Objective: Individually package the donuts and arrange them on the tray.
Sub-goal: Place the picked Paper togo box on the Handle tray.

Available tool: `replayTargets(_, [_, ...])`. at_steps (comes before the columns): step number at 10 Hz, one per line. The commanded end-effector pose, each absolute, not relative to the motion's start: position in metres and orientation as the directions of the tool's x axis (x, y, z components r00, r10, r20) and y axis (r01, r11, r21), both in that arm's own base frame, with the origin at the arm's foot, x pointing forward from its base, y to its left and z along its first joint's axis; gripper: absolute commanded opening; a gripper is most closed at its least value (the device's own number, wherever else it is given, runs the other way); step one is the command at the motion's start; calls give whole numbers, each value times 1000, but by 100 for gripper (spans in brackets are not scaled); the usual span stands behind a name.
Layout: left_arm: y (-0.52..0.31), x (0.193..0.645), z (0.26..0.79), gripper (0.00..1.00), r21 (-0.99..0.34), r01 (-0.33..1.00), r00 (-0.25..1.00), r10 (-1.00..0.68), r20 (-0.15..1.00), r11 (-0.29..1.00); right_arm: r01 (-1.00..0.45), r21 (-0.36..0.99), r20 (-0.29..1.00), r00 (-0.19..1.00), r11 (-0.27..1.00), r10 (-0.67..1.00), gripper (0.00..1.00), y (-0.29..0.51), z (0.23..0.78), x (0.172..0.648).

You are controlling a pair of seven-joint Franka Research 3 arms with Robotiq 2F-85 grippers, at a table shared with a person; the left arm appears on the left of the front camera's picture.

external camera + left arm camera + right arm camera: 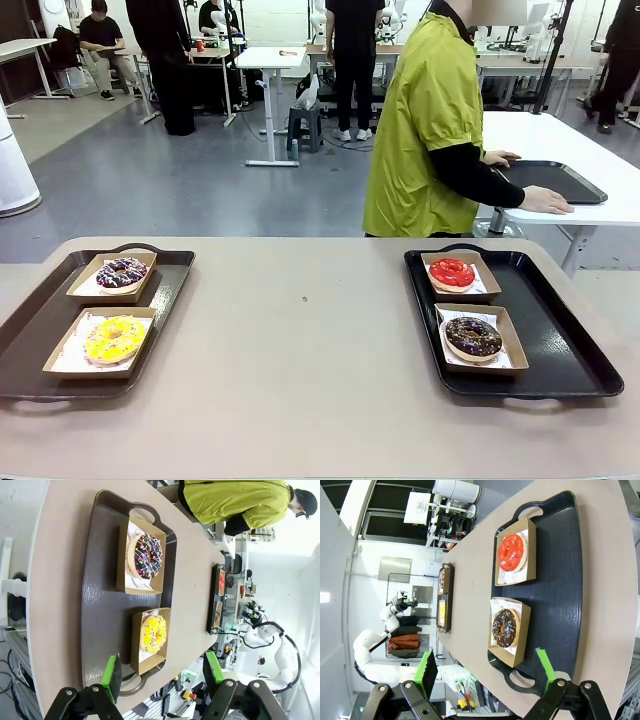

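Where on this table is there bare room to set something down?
The widest free patch is the tabletop between the left tray and the right tray. The right tray also has a bare strip right of its boxes. So does the left tray, left of its purple sprinkled donut and yellow donut boxes.

4 donuts (122, 273), 4 cardboard boxes (75, 288), 2 dark trays (560, 340) on table, 1 person (430, 130) nearby.
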State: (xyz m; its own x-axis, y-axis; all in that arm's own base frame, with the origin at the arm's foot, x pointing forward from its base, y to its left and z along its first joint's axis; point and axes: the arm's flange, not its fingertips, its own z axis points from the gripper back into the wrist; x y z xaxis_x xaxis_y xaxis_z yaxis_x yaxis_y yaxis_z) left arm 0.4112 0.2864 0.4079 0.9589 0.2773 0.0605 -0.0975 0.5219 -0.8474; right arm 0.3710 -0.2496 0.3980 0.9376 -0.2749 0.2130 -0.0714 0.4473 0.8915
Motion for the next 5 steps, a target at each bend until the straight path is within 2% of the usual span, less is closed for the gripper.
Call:
replayTargets(1, [286,409,411,85,-843,-95,960,272,62,529,-49,895,193,939,443,-285,100,-249,400,371])
replayTargets(5, [286,409,411,85,-843,-95,960,272,62,529,-49,895,193,939,443,-285,100,-249,400,371])
